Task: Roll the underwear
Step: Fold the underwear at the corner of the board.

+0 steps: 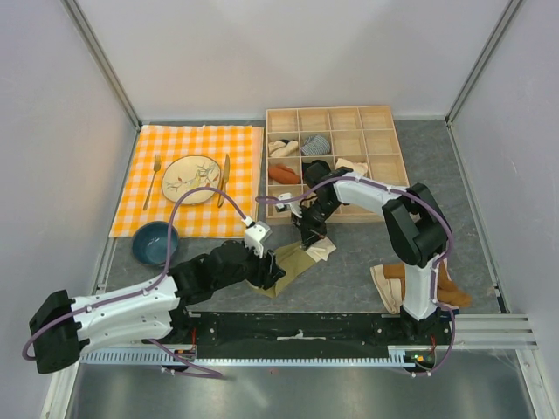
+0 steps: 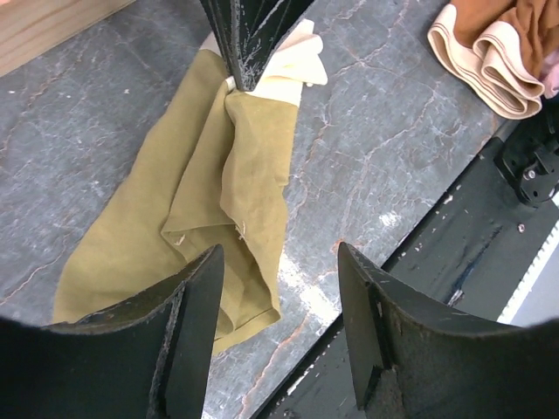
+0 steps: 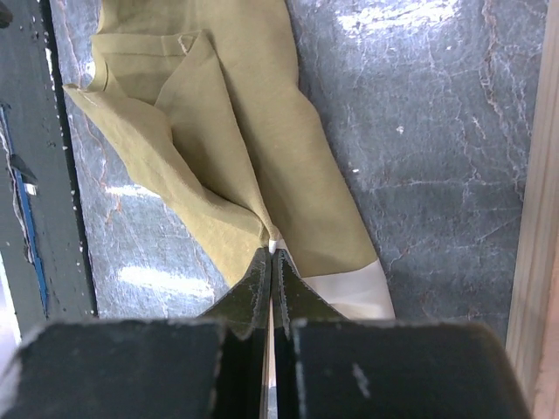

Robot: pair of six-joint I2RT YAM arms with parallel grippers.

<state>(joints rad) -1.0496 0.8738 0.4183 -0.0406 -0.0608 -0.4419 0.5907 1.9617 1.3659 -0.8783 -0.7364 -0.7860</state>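
Observation:
The olive-khaki underwear [image 1: 297, 260] lies folded lengthwise in a narrow strip on the grey table, between the two arms. Its cream waistband [image 3: 349, 292] is at the far end. My right gripper [image 1: 310, 237] is shut on the waistband edge, pinching a fold of fabric [image 3: 271, 253]; its fingers [image 2: 249, 44] show at the top of the left wrist view. My left gripper [image 2: 279, 253] is open and empty. It hovers over the near end of the underwear [image 2: 218, 201], with one finger above the cloth and the other above bare table.
A wooden compartment box [image 1: 332, 111] holding rolled garments stands behind the right gripper. A rust-brown garment with a cream band [image 1: 410, 284] lies by the right arm's base. An orange checkered cloth [image 1: 236, 148] with a plate [image 1: 190, 179] and a blue bowl [image 1: 155, 242] are at the left. A black rail [image 1: 297, 327] runs along the near edge.

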